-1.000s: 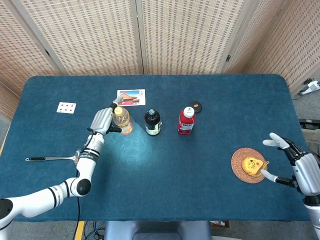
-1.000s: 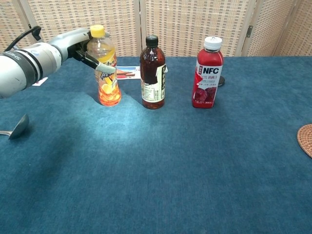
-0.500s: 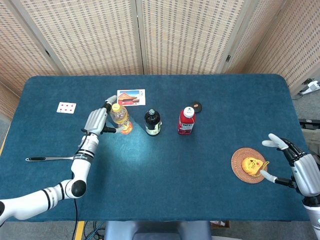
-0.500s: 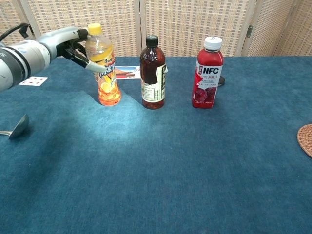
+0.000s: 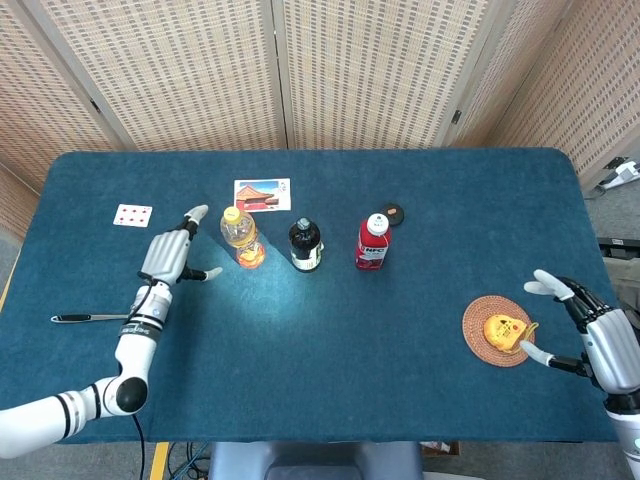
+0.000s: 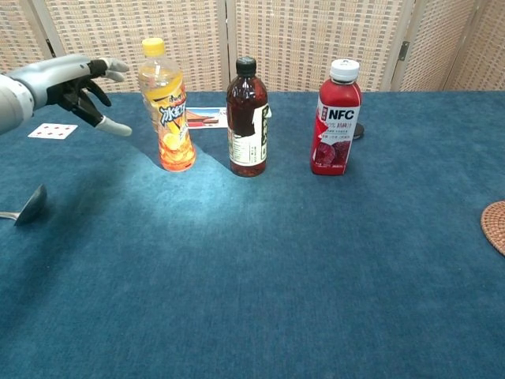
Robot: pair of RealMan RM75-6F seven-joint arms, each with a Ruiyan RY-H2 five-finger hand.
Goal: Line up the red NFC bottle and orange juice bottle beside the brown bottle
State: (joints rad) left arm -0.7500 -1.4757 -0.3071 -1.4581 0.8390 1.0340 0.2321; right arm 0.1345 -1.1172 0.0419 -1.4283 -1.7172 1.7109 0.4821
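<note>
Red bottle [image 6: 337,118] labelled NFC, white cap

White arms with black joint bands; each silver-grey robot hand [image 5: 168,257] [image 5: 600,335] shows black gaps and pale fingertips.

Tabletop [image 5: 400,330]: deep teal-blue cloth. Orange juice bottle [image 6: 166,106]: yellow cap, clear top, orange lower half, orange label with white lettering. Brown bottle [image 6: 247,118]: dark brown, black cap, off-white label. Red NFC bottle [image 6: 337,118]: red body, white cap, white "NFC" panel. At the tabletop's 10 o'clock, playing card [image 5: 132,215]: white with red pips. Postcard [image 5: 262,194]: white border, red and blue picture. At 4 o'clock, coaster [image 5: 494,331]: woven tan, yellow object on it. Left hand [image 5: 167,258]: silver-grey, white fingertips. Screen behind: beige lattice.
</note>
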